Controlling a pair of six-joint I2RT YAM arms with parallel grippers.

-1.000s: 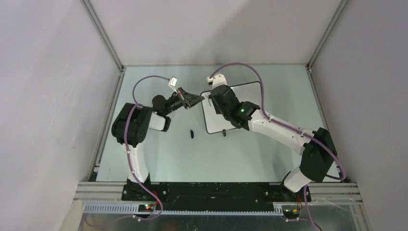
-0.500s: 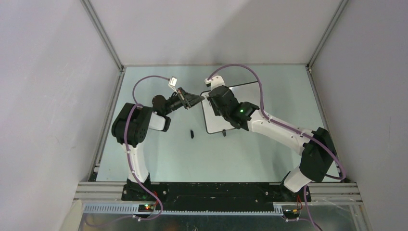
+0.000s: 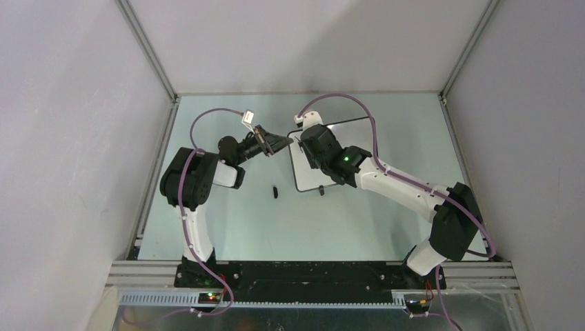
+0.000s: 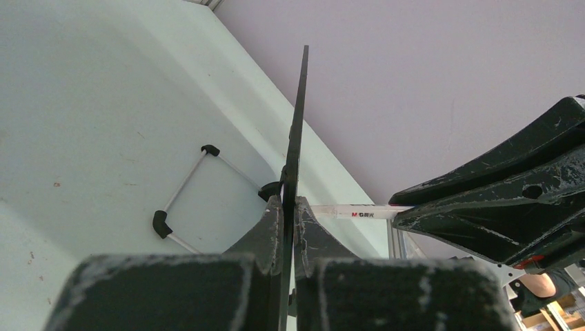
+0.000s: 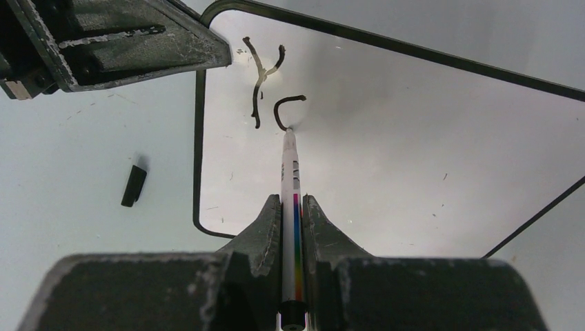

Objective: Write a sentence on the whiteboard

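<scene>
While both arms lean over it, table [image 3: 227, 221]: pale green, grey walls on three sides.
Whiteboard [image 3: 359, 134]: glossy white, thin black frame; on the far middle of the table, partly hidden under the right arm.
Right gripper [image 5: 292, 200]: closed tight on the marker's barrel.
Left gripper [image 4: 290, 203]: pinched shut on the Whiteboard's left edge.
Marker [image 5: 290, 172]: white with a rainbow stripe; tip touching the board.
Cap [image 5: 134, 185]: black, loose on the table, near the board's left side.
Sentence [image 5: 265, 83]: a "Y" and one part-drawn curve, near the corner by the left gripper.

Table [image 3: 414, 138] right of whiteboard [image 3: 357, 132] open (cap [image 3: 274, 191] lies left).
</scene>
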